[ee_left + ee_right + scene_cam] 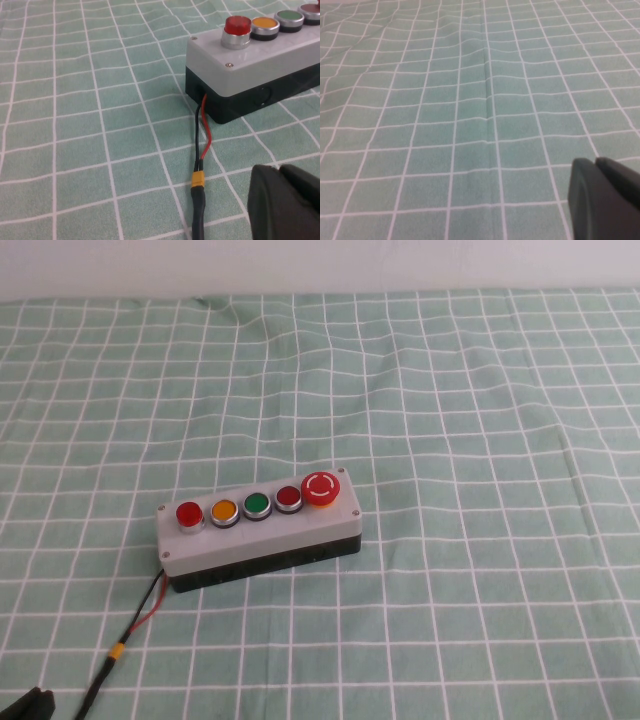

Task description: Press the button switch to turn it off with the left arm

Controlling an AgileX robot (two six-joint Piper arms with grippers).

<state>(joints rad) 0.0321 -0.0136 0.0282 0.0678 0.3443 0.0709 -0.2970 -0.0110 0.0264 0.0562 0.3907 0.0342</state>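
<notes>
The button switch box has a grey top and black base and lies on the green checked cloth. Its top carries a red button, an orange one, a green one, a dark red one and a large red mushroom button. My left gripper is at the front left corner, short of the box and apart from it. In the left wrist view the left gripper is shut and empty, with the box ahead. My right gripper is shut over bare cloth and is out of the high view.
A black and red cable with a yellow connector runs from the box's left end toward the front left, next to my left gripper; it also shows in the left wrist view. The green checked cloth covers the table.
</notes>
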